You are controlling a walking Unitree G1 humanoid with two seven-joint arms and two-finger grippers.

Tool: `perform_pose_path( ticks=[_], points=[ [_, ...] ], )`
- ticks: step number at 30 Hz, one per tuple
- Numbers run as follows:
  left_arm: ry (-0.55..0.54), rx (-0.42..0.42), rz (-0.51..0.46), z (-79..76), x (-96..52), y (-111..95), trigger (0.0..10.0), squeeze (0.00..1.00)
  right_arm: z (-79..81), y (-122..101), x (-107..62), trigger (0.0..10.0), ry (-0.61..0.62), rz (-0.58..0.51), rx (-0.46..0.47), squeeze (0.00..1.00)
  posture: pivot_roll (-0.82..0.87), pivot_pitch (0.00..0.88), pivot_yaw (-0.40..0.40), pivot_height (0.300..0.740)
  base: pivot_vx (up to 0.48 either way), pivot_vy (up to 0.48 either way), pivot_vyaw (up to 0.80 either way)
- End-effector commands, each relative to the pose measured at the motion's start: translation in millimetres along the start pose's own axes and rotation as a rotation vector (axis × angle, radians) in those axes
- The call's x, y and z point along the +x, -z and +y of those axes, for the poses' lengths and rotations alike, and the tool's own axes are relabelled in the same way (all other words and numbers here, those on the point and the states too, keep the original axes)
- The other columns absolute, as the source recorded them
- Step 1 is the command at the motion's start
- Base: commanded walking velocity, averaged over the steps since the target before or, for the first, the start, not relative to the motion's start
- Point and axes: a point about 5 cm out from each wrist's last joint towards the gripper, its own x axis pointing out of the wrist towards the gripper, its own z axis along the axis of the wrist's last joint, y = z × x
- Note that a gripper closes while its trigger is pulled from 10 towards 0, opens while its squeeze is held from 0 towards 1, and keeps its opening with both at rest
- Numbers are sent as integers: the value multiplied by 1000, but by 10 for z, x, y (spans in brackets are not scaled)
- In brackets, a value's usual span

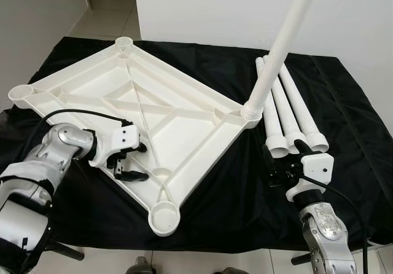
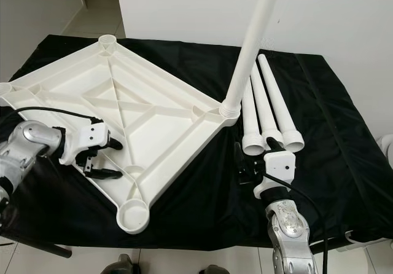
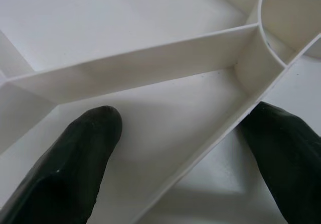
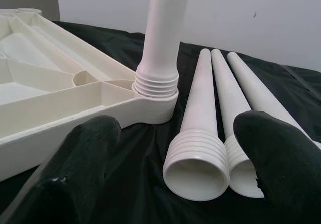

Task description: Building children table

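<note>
With jaws wide, the right gripper faces 3 loose white plastic legs at 3 o'clock of the upturned white plastic tabletop, whose inner rib the left gripper straddles with jaws wide; a shallow grasp could roll the tapered leg away.

Both arms are silver, jointed metal with white housings at the wrists. Black cables loop along each forearm. The left tool and right tool each carry two long, matte black fingers.

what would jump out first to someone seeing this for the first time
The big white plastic tabletop lying upside down on the black cloth, with one white leg already screwed upright into its right corner. Three loose white legs lie side by side just right of it. The left claw straddles a rib inside the tabletop's near rim, open; the right claw hovers open before the loose legs.
</note>
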Motion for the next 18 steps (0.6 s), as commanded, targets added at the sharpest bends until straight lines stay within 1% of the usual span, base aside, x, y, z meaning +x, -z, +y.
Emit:
perform_pose_path(
  ticks=[1, 3, 4, 7, 8, 15, 18],
  points=[
    [-142, -21, 64, 61, -31, 105, 4510, 0, -7, 43, -1, 10000, 8, 19, 1, 0, 24, 33, -9, 740, 0, 0, 0],
    [-142, -21, 64, 61, -31, 105, 4510, 0, -7, 43, -1, 10000, 8, 19, 1, 0, 24, 33, -9, 740, 0, 0, 0],
    [-149, -32, 71, 72, -61, 128, 1137, 0, -12, 44, 2, 10000, 9, 20, -3, 0, 26, 34, -10, 740, 0, 0, 0],
    [-157, -39, 72, 78, -65, 136, 1137, 0, -12, 45, 3, 10000, 10, 20, -4, 0, 26, 34, -10, 740, 0, 0, 0],
    [-157, -35, 74, 75, -68, 141, 0, 0, -12, 47, 5, 10000, 9, 21, -3, 0, 31, 36, -13, 740, 0, 0, 0],
    [-164, -50, 51, 59, -60, 153, 0, 0, 11, 47, 31, 10000, 0, 19, 0, 0, 36, 37, -16, 740, 0, 0, 0],
    [-179, -57, -26, 41, 3, 94, 0, 0, 15, 44, 54, 10000, 0, 15, 0, 0, 35, 41, -17, 740, 0, 0, 0]
  ],
)
